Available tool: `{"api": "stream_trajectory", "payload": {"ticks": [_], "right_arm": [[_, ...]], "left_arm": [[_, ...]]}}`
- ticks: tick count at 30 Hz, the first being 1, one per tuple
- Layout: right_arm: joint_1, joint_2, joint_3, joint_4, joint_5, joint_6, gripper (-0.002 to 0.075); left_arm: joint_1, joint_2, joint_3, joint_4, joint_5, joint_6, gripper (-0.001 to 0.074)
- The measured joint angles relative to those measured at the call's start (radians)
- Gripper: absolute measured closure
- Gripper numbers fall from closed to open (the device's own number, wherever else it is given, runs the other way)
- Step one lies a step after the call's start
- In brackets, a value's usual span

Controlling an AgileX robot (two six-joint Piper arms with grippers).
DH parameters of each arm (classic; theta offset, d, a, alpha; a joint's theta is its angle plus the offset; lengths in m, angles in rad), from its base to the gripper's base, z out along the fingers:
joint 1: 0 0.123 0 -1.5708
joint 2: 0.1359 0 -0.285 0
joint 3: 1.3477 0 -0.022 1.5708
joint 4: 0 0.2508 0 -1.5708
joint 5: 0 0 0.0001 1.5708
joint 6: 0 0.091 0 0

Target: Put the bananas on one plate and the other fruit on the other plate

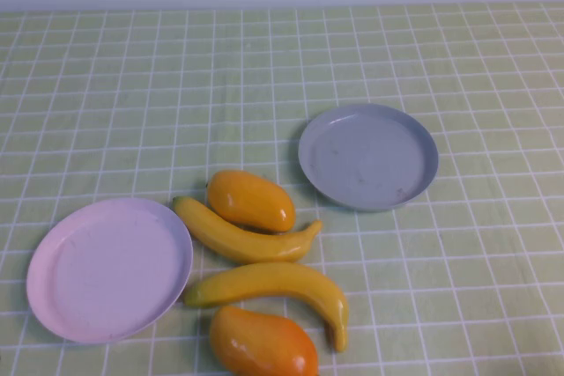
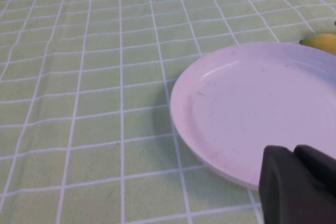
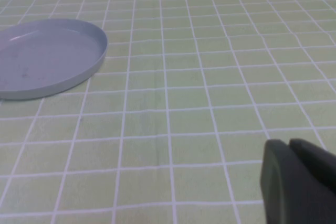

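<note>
Two curved yellow bananas [image 1: 251, 239] and two plump orange-yellow fruits [image 1: 251, 201] lie at lower centre between the round pink plate [image 1: 53, 301] and round grey-blue plate [image 1: 423, 143]. The left tool [image 2: 299, 187] sits by the pink plate's rim and the right tool [image 3: 299, 187] over the green checked table [image 1: 132, 85]; both are clenched, with nothing in them.

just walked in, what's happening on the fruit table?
Nothing is being handled yet. Both bananas and both mango-like fruits lie on the green checked cloth between the plates; the far mango touches the far banana. The pink plate and grey-blue plate hold nothing. The left gripper sits near the pink plate's rim, the right gripper over bare cloth, off to the side of the grey-blue plate. Neither arm shows in the high view, so sorting has not started.
</note>
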Motion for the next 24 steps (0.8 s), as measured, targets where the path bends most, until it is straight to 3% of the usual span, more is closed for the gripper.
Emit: {"api": "stream_trajectory", "payload": {"ticks": [15, 24], "right_arm": [[0.000, 0.000, 0.000, 0.000, 0.000, 0.000, 0.0741], [0.000, 0.000, 0.000, 0.000, 0.000, 0.000, 0.0741]], "left_arm": [[0.000, 0.000, 0.000, -0.012, -0.013, 0.000, 0.0731], [0.000, 0.000, 0.000, -0.316, -0.122, -0.048, 0.0731]]}}
